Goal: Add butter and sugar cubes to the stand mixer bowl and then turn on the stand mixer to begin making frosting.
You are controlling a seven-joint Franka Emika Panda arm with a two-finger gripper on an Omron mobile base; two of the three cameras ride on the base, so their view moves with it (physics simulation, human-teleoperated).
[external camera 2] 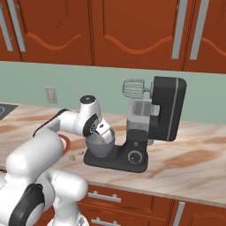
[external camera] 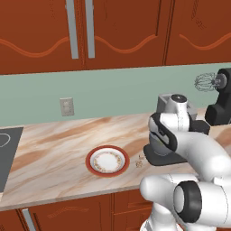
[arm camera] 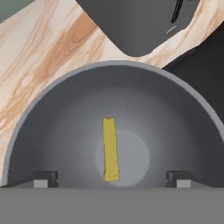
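Note:
The grey stand mixer bowl [arm camera: 65, 113] lies right under my gripper [arm camera: 111, 179]. A pale-yellow stick of butter [arm camera: 110, 148] rests on its floor, between and just beyond my widely parted fingertips [arm camera: 43, 178], touching neither. The gripper is open. In the right base view the hand [external camera 2: 103, 134] hangs over the bowl [external camera 2: 98, 149], which sits on the flat base of the black stand mixer [external camera 2: 165, 108]. The mixer's head is tilted up with the whisk [external camera 2: 133, 88] raised. Tiny tan sugar cubes [external camera: 139, 164] lie on the counter between the plate and the mixer base.
A red-rimmed white plate [external camera: 107, 161] sits on the marble counter left of the mixer. A boxy grey toaster [external camera 2: 140, 115] stands behind the bowl. A dark cooktop [external camera: 6, 153] is at the far left, and wooden wall cabinets hang above.

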